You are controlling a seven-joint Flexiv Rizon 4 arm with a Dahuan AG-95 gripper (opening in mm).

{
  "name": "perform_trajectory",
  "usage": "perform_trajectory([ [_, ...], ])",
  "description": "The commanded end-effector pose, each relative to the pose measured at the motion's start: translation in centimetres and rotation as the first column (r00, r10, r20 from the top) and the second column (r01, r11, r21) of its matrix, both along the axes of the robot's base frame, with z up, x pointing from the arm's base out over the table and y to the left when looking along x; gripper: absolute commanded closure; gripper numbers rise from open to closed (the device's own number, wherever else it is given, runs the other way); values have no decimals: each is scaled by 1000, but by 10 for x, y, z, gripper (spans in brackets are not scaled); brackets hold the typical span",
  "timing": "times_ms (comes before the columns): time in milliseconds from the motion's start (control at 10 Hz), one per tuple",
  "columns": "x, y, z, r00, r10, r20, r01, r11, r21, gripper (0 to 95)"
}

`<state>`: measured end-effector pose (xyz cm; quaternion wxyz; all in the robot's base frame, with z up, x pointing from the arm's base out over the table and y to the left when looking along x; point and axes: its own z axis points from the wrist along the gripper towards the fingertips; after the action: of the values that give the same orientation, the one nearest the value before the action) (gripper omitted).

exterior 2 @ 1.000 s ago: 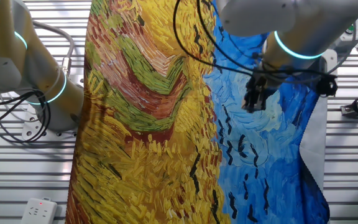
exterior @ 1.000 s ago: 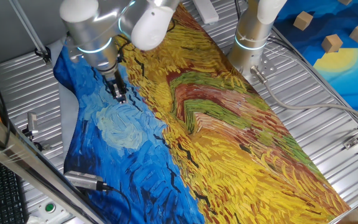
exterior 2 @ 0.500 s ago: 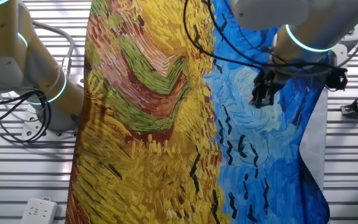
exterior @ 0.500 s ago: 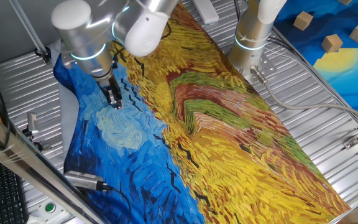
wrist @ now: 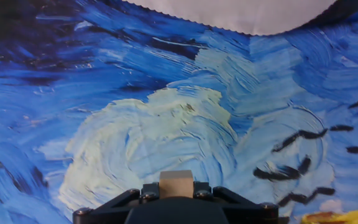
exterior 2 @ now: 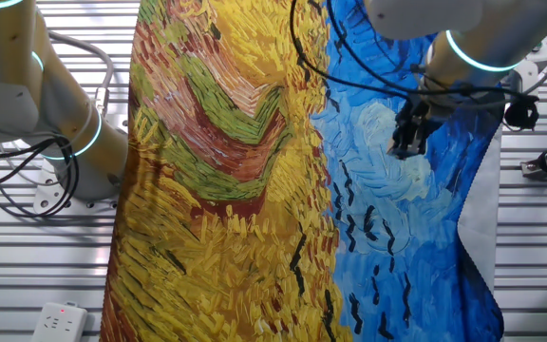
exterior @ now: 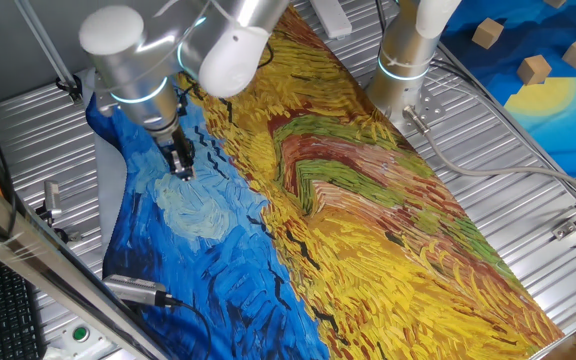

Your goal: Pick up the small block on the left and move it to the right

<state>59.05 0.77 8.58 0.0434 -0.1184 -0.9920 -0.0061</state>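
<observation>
The small block [wrist: 176, 183], a tiny pale-tan wooden cube, sits clamped between my gripper's black fingers at the bottom middle of the hand view. My gripper [wrist: 176, 190] is shut on it and hangs just above the pale swirl of the blue painted cloth [wrist: 166, 124]. In one fixed view the gripper [exterior: 181, 166] points down over the cloth's blue left part. The other fixed view shows the gripper [exterior 2: 405, 148] over the same pale swirl. In both fixed views the fingers hide most of the block.
The yellow-and-blue painted cloth [exterior: 368, 210] covers the table. Larger tan wooden blocks [exterior: 534, 68] lie on another mat at the far right. A second arm's base [exterior: 404, 62] stands behind the cloth. The cloth's white edge [wrist: 241, 14] is close ahead in the hand view.
The gripper, still shut on the small block, has shifted a little across the blue part toward the cloth's outer edge, leftward in one fixed view and rightward in the other.
</observation>
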Motion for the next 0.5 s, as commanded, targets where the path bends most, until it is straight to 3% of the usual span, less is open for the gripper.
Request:
perform_trajectory([
  [100,6,6,0,1000,-8,-1,8,1000,0,950],
  [500,22,21,-1,1000,-19,-4,19,1000,-7,950],
])
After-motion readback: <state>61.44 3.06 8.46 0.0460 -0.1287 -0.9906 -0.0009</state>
